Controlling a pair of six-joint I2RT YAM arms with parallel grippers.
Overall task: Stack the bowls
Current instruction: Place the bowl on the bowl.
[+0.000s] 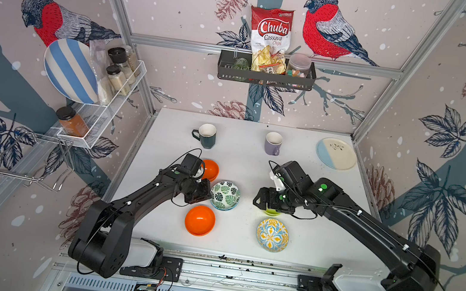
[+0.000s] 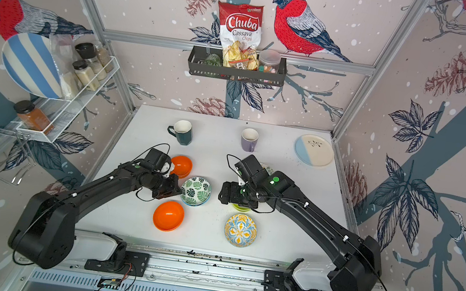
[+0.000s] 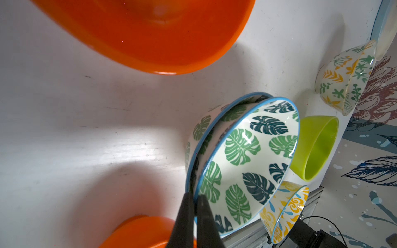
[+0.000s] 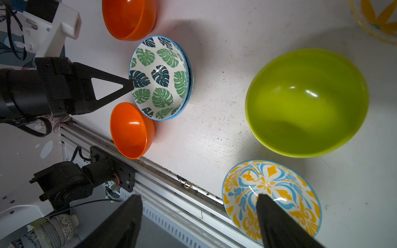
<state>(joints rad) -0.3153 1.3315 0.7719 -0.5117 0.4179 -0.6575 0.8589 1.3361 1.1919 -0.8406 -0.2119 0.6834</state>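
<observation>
Leaf bowls (image 3: 247,154) nested, seemingly flush; my left end effector (image 3: 194,196) pinches the upper rim, right end effector (image 4: 198,196) spread, empty. Remaining: orange pair (image 1: 200,220), lime (image 4: 307,103), tile (image 1: 272,234), floral (image 3: 345,77).

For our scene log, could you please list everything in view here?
leaf-print bowls: two, green-on-white, nested, centre
orange bowls: two, orange, left of centre
lime bowl: one, lime green, centre right
tile-patterned bowl: one, blue-yellow, front right
floral bowl: one, white, yellow-green print, right, farther back
mugs: two, dark green, purple, back
plate: one, cream-blue, back right
chips bag: one, red-white, back-wall basket
striped plate: one, blue-white, left-wall rack
jars: several, clear, basket and rack
left gripper: black, shut on leaf-print bowls' rim
right gripper: black, open
</observation>
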